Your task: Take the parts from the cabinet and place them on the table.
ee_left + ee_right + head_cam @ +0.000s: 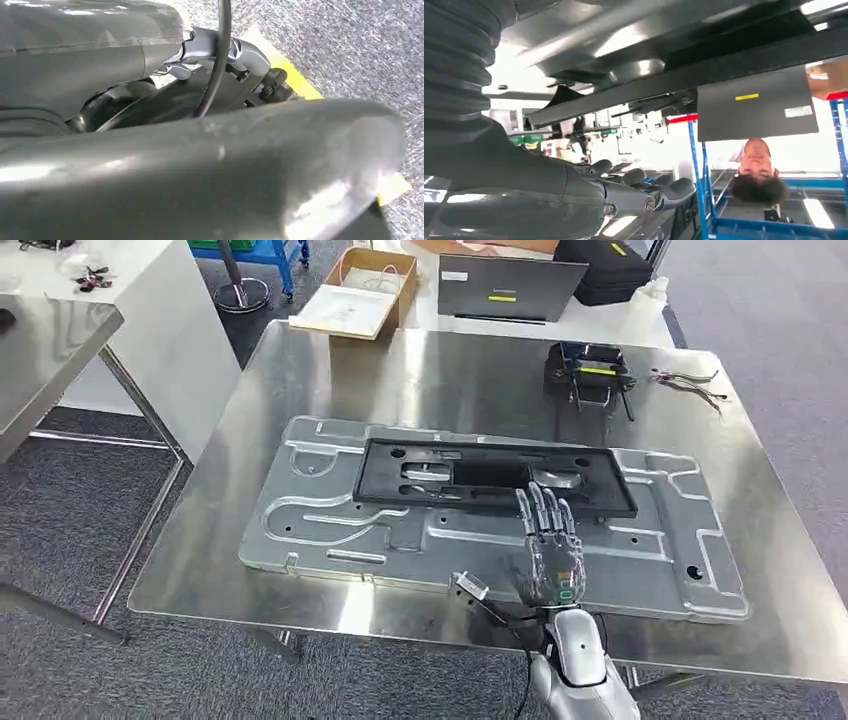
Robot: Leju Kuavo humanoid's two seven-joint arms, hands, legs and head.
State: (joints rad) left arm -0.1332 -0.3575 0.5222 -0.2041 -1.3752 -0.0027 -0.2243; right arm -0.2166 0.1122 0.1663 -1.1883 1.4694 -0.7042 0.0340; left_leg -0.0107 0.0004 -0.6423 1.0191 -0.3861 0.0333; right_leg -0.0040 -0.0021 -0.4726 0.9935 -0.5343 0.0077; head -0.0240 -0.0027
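A long black frame part point(385, 485) lies on a large silver stamped plate point(330, 520) on the steel table point(450, 380). My right hand point(548, 545) hovers tilted upward over the plate's near side, fingers stretched forward, their tips at the frame's near edge. It holds nothing. In the right wrist view the right hand point(634, 190) shows its dark fingers straight and apart, with a blue rack beyond them. A blurred grey mass of my left hand point(200, 170) hangs over the floor in the left wrist view; some of its fingers show beyond.
A small black device point(590, 370) and loose wires point(690, 385) lie at the table's far right. Beyond the far edge are a cardboard box point(360, 295) and a grey case point(505, 285). A person point(756, 170) stands by a blue rack point(704, 200). Another table point(40, 350) stands to the left.
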